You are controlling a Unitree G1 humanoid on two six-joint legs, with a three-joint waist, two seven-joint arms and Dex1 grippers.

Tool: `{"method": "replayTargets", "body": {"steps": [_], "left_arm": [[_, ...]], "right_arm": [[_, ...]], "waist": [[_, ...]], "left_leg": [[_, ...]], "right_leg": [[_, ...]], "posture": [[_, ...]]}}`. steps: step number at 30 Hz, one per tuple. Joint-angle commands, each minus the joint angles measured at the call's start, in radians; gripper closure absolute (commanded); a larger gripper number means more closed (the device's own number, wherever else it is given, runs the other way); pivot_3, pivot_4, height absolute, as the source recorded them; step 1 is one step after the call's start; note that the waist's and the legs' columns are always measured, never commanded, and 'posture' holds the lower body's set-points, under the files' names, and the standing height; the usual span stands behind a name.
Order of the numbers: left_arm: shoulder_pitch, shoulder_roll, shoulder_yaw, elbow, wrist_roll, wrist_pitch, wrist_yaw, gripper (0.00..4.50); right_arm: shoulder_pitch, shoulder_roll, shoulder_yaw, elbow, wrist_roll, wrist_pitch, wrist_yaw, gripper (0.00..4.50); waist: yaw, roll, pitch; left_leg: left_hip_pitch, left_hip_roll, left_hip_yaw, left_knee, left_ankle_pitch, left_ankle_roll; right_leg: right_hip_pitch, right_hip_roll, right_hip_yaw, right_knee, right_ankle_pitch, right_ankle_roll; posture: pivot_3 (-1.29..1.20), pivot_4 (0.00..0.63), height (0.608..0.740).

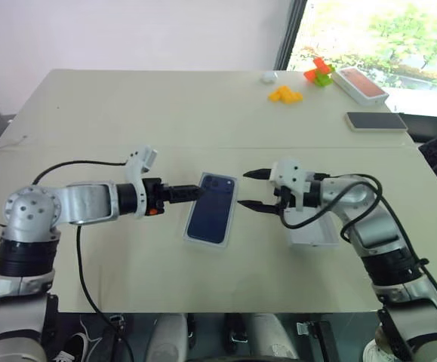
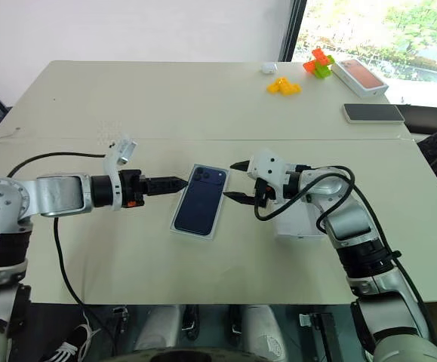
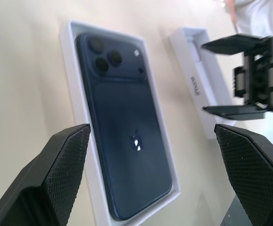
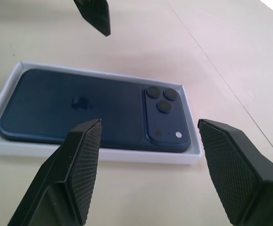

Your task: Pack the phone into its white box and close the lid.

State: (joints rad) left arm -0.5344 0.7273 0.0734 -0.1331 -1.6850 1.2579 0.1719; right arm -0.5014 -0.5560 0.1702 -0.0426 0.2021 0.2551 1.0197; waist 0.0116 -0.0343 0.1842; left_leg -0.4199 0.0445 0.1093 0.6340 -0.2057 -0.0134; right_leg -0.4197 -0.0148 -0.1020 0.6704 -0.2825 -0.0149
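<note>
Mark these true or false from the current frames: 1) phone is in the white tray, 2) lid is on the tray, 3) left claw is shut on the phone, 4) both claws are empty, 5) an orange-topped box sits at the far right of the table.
1) The phone lies in the white box, camera side up. True.
2) The lid is on the box. False: it lies on the table under the right claw, apart from the box.
3) The left claw is shut on the phone. False: it is open and holds nothing.
4) Both claws are empty. True.
5) The orange-topped box sits at the table's far right. True.
</note>
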Motion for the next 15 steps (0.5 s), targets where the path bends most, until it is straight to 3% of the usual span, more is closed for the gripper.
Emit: {"method": "replayTargets", "body": {"steps": [1,8,9,10,15], "left_arm": [[0.016,-0.032,0.013,-0.025,0.11,-0.066,-0.034,0.05],[0.036,-0.167,0.013,-0.03,0.247,-0.153,-0.076,3.46],[0.044,-0.171,0.002,-0.037,0.282,-0.156,-0.096,4.11],[0.056,-0.186,-0.008,-0.031,0.303,-0.155,-0.1,4.36],[0.093,-0.248,-0.048,-0.024,0.426,-0.159,-0.133,4.36]], "right_arm": [[-0.032,0.04,-0.036,-0.049,0.048,0.062,-0.051,1.08],[0.004,0.081,0.005,-0.084,0.012,0.071,-0.107,4.45],[0.012,0.085,0.018,-0.093,-0.003,0.067,-0.118,4.5],[0.021,0.088,0.041,-0.091,-0.038,0.06,-0.142,4.5],[0.049,0.125,0.113,-0.098,-0.134,0.043,-0.227,4.5]], "waist": [[0.0,0.0,0.0],[0.001,0.0,0.0],[0.001,0.0,0.0],[-0.001,0.0,0.0],[-0.001,0.001,0.0]], "left_leg": [[0.0,0.0,0.0,0.0,0.0,0.0],[0.0,0.0,0.0,0.0,-0.001,0.001],[0.0,0.0,0.0,0.0,-0.001,0.001],[0.0,0.0,0.0,0.0,-0.001,0.001],[0.0,0.0,0.0,-0.001,0.0,0.0]], "right_leg": [[0.0,0.0,0.0,0.0,0.0,0.0],[0.0,0.0,0.0,0.0,0.0,0.0],[0.0,0.0,0.0,0.0,0.0,0.0],[0.0,0.0,0.0,0.0,0.0,0.0],[0.0,0.0,0.0,0.0,0.0,0.0]], "posture": [[0.0,0.15,0.737],[0.0,0.15,0.737],[0.0,0.15,0.737],[0.0,0.15,0.737],[0.0,0.15,0.737]]}}
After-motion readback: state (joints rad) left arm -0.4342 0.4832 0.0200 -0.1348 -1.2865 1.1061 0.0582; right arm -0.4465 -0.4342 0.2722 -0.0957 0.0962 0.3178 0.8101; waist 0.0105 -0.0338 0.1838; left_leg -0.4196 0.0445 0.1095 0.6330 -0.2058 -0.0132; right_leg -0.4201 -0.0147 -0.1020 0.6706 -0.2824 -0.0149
